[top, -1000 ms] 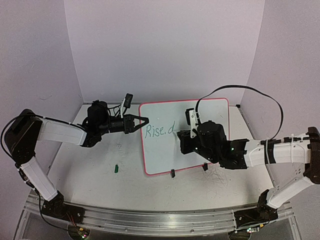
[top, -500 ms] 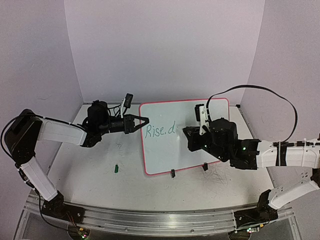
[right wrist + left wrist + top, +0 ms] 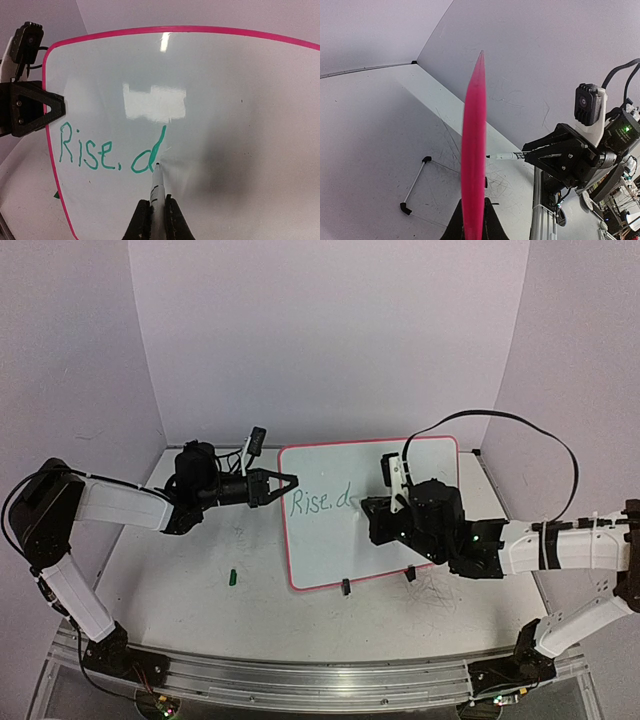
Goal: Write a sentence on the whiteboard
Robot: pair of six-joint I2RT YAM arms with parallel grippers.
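- The whiteboard sits propped up on its two little black feet in the middle of the table, between the two arms and leaning back a bit. It has a pink frame, and the left wrist view shows it edge-on.
- Green writing on the left part of the board reads "Rise. d", about halfway up.
- The marker has its tip right on the board at the bottom of the "d".
- The right gripper has its jaws pinched narrow around the marker's barrel. From above it hangs in front of the board's middle.
- The left gripper comes in from the left side, with its jaws closed tight on the board's left edge near the top corner. In its own camera there's a finger on each side of the pink frame.
- A small green cap lies on the table off to the board's left, well clear of it.
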